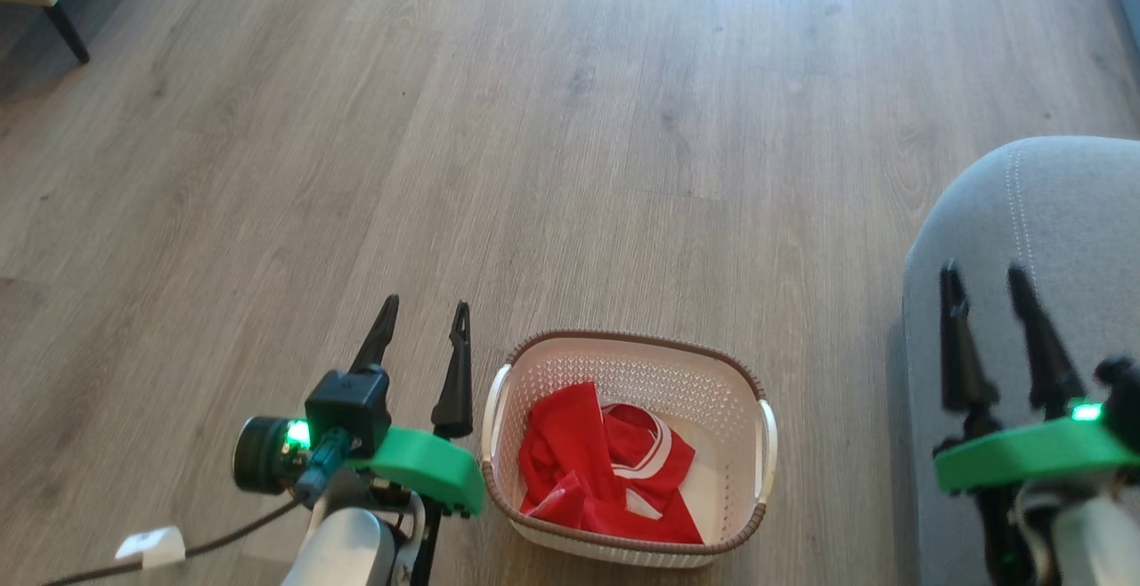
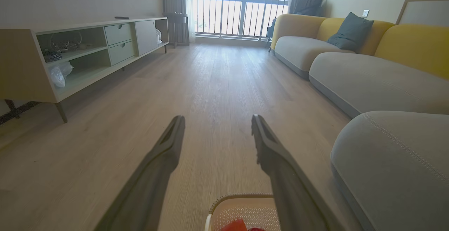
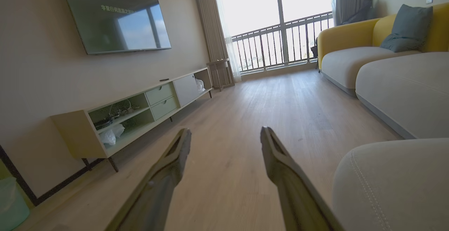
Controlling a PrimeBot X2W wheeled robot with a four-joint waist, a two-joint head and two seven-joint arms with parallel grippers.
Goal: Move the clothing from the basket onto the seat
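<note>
My left hand (image 1: 426, 303) hovers above the pale wood-plank floor (image 1: 579, 123), its two long dark fingers spread apart and holding nothing. It sits just beside the left wall of the small cream perforated plastic basket (image 1: 623, 363), which has a brown braided-look rim and white side handles. The basket stands on the floor between my two hands. The bright red soft fabric clothing (image 1: 597, 470) with white bands lies crumpled inside it, bunched toward the near side. My right hand (image 1: 983, 270) hangs over the rounded end of the large grey fabric-upholstered seat (image 1: 1051, 203) with its line of pale stitching, fingers likewise apart and empty. The seat stands near the basket's right side, a strip of floor between them.
</note>
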